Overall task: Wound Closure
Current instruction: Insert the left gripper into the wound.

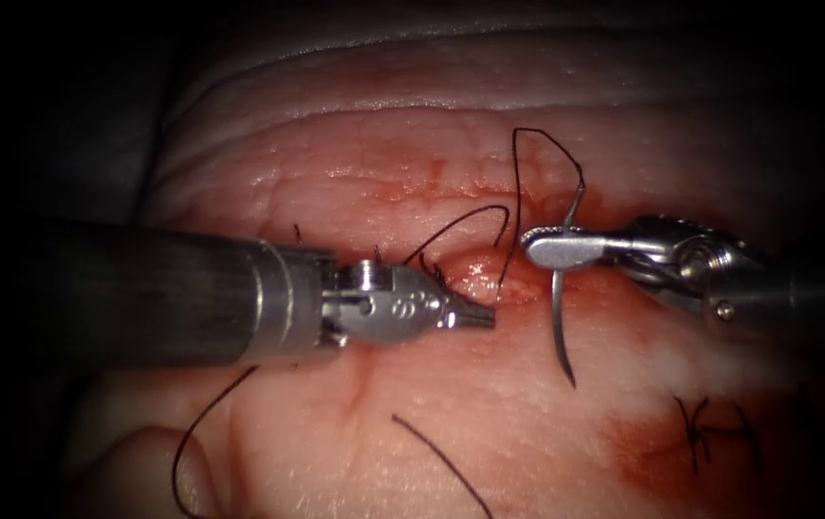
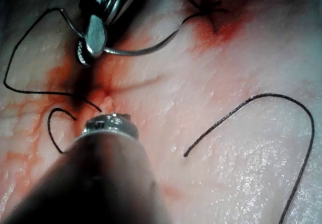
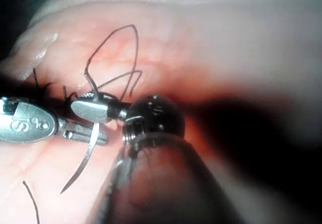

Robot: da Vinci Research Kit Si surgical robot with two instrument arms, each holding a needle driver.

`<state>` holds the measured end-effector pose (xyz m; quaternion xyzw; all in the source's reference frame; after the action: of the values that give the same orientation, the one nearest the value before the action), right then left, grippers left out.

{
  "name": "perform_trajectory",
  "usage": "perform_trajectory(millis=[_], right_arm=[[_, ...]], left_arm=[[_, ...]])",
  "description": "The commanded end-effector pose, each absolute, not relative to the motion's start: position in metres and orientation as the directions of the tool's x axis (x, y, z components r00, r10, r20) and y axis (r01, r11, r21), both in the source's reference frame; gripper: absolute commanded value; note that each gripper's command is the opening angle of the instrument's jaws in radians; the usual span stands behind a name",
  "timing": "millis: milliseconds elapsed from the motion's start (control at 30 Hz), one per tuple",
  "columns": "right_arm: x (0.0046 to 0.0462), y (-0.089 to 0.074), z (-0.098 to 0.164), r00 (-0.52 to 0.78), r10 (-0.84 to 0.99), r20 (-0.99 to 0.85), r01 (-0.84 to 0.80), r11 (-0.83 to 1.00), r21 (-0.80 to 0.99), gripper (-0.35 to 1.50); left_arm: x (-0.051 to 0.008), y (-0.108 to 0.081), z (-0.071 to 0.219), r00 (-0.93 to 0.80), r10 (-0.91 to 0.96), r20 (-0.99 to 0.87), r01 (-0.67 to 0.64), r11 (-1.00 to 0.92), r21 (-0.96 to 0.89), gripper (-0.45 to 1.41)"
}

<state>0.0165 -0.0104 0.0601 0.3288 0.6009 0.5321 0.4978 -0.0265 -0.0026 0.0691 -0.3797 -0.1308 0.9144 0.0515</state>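
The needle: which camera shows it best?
The endoscope view: the whole needle shows, held by the right claw above the tissue. The right wrist view shows its pointed half; the left wrist view its curve.

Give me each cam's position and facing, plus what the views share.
Endoscope: above and in front of the cut; left tool from the picture's left, right tool from the right, its fingers shut on the needle near the thread end, needle free of the tissue.
Left wrist: rides the left arm, looks along its shaft toward the right tool.
Right wrist: rides the right arm, looks at its own fingers.
Shared: right tool, needle and thread in all three.
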Motion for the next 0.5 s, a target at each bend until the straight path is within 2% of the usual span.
perform_trajectory(millis=[33,500], right_arm=[[0.0172,-0.0107,0.0606,-0.287,0.924,-0.253,-0.135,0.223,0.965,-0.35],[0.0174,-0.0108,0.0606,-0.274,0.889,-0.366,-0.175,0.328,0.928,-0.35]], left_arm=[[-0.0272,-0.0026,0.0699,-0.721,0.185,-0.668,0.009,-0.961,-0.275,-0.45],[-0.0272,0.0014,0.0761,-0.822,0.195,-0.534,0.000,-0.940,-0.342,-0.45]])
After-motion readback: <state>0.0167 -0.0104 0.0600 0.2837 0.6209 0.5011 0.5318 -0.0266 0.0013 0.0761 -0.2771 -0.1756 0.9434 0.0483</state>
